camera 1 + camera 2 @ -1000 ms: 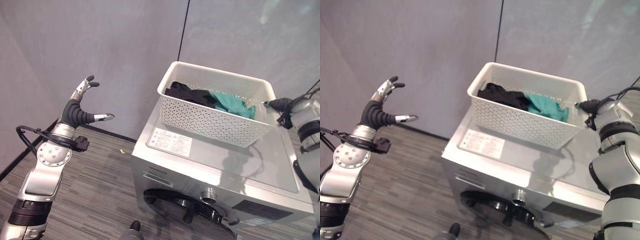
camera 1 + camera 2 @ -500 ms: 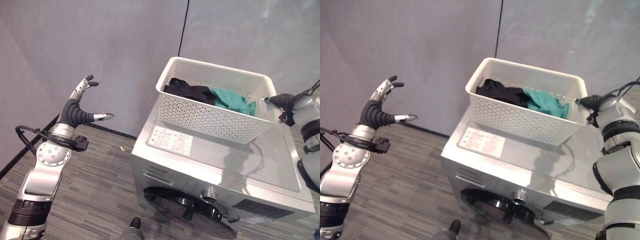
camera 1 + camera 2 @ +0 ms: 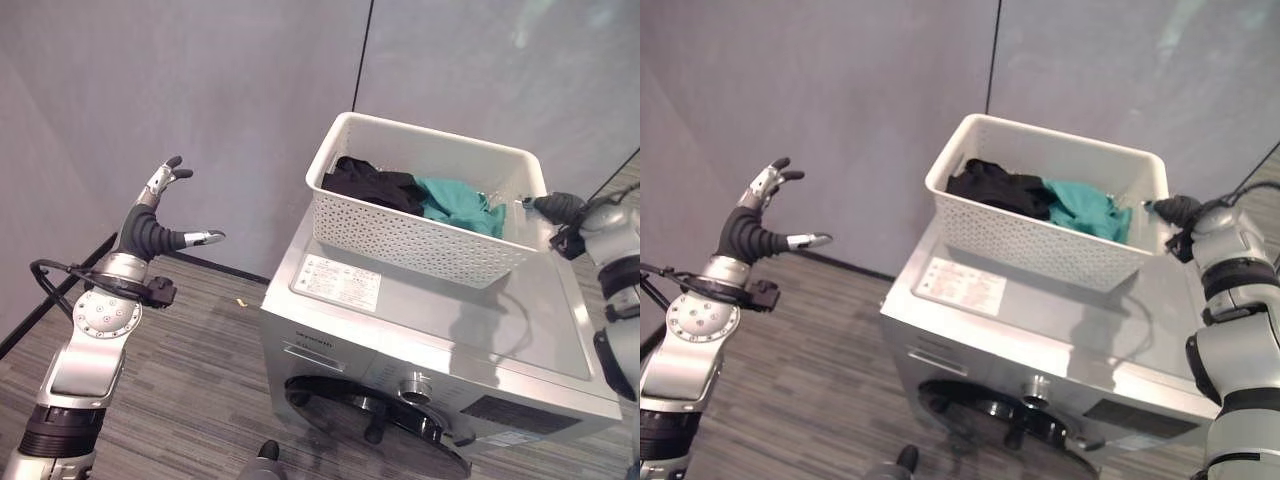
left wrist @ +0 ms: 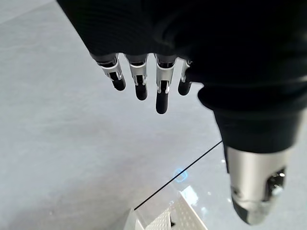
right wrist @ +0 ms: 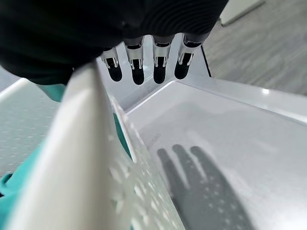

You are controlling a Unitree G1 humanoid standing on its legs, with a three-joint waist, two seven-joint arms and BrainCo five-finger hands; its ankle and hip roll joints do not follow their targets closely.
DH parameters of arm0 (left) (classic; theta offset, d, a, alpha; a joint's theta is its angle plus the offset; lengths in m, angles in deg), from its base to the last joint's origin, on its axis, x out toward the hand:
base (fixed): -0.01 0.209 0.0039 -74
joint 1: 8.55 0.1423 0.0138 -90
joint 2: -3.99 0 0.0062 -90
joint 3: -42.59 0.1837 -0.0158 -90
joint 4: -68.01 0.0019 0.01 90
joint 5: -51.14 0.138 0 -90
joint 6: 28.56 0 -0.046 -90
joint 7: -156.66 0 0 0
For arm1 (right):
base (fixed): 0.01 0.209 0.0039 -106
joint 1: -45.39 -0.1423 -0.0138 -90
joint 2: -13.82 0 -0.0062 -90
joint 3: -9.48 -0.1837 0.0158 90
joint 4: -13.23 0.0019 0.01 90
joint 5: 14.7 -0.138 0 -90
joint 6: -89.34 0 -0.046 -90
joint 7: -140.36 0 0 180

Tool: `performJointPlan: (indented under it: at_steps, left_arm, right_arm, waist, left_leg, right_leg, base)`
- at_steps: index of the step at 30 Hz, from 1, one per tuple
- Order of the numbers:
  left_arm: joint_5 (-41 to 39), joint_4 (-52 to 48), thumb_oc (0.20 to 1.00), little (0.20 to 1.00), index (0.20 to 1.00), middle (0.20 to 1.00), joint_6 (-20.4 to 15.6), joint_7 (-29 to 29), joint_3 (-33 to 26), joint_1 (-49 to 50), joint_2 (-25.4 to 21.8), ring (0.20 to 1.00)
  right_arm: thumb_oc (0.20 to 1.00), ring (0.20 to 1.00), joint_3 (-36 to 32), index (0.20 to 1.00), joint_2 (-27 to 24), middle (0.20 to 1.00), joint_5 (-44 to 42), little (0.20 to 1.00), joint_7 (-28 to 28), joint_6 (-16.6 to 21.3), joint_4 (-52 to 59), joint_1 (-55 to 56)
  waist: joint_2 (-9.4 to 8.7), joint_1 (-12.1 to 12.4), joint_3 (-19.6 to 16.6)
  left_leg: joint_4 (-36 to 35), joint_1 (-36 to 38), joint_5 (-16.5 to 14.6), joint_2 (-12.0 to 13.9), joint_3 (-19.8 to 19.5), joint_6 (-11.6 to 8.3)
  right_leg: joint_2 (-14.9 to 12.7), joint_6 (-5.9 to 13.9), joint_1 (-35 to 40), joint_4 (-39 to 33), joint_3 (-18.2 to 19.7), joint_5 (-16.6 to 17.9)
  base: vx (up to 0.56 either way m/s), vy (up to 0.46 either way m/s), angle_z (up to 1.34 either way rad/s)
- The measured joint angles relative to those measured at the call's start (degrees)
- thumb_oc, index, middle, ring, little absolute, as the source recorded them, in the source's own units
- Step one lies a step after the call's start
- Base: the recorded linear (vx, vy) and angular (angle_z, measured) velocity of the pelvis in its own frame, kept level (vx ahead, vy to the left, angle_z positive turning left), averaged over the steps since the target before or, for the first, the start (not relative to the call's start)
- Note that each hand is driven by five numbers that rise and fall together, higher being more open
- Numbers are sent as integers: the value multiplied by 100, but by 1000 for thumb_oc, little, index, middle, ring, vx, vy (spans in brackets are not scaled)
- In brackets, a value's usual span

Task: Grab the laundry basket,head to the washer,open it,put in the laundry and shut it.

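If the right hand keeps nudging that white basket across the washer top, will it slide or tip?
The laundry basket probably slides: it sits flat on the washer's smooth metal top. It looks light, perforated plastic holding just a black garment and a teal one, so a push high at the rim by the right hand might rock it. Its walls likely stay stiff.

a white perforated laundry basket [image 3: 420, 238] holds black [image 3: 365, 183] and teal clothes [image 3: 455, 203] atop a silver washer [image 3: 440, 330].
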Motion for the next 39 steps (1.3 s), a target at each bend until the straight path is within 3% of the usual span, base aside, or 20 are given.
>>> performJointPlan:
  at_steps: [5, 10, 27, 39]
  left_arm:
    - [3, 5, 1000, 1000, 1000, 1000, 0, 98, -85, 182, -12, 1000]
    - [6, 6, 1000, 1000, 1000, 1000, 0, 119, -122, 188, -24, 1000]
    - [-14, 27, 1000, 1000, 1000, 1000, 1, 119, 60, 181, -22, 1000]
    - [-227, 185, 1000, 1000, 1000, 1000, 2, 119, 120, 191, -20, 1000]
  right_arm:
    - [1000, 1000, -368, 1000, 135, 1000, -864, 1000, 574, -9, -493, 204]
    - [1000, 1000, -628, 1000, 252, 1000, -1634, 1000, 611, 90, -808, 356]
    - [1000, 1000, 303, 1000, 303, 1000, -1174, 1000, 525, -191, -1319, -99]
    - [1000, 1000, 295, 1000, 469, 1000, -1242, 1000, 673, -282, -1520, -262]
  waist:
    - [3, 25, -20]
    - [7, 29, -164]
    - [62, 78, -371]
    - [74, 186, -363]
  left_leg:
    - [-5, 43, -18, -2, 14, 30]
    - [-12, 64, -22, -9, -18, 32]
    - [-6, 60, -19, -1, -29, 29]
    - [4, 57, -21, 3, -31, 29]
  right_leg:
    - [-5, 0, 42, 1, 8, 12]
    - [-8, -2, 78, -6, -1, 6]
    - [2, -8, 78, -6, -15, 3]
    - [6, -11, 79, -7, -23, 0]
  base:
    - [7, -3, -1]
    - [-6, -3, 2]
    - [0, -1, 0]
    - [0, 0, 0]
